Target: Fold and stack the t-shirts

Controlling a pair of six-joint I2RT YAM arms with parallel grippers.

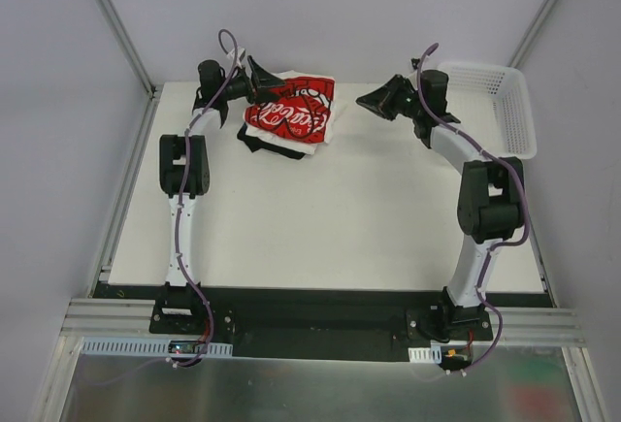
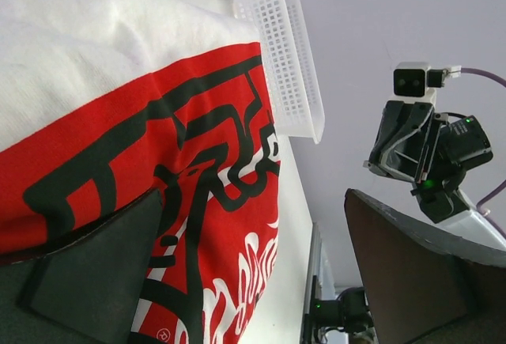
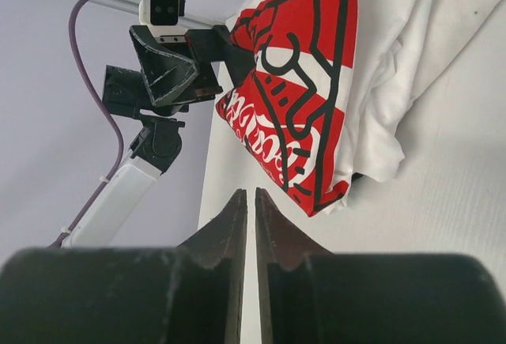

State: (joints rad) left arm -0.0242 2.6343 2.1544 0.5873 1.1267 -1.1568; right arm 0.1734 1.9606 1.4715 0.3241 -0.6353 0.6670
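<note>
Lying at the table's [image 1: 340, 228] far left: stacked t-shirts [image 1: 315, 136], red printed shirt [image 1: 291, 112] on top, black showing beneath | left gripper [image 1: 260, 78] spread wide at the stack's far edge | right gripper [image 3: 251, 194] almost pressed together, pinching nothing, apart from the stack, near the basket [image 1: 514, 102]

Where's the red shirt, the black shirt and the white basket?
red shirt [image 1: 291, 112]: top view, on its red print.
black shirt [image 1: 267, 146]: top view, on the edge peeking out under the red shirt.
white basket [image 1: 522, 112]: top view, on its right wall.
</note>
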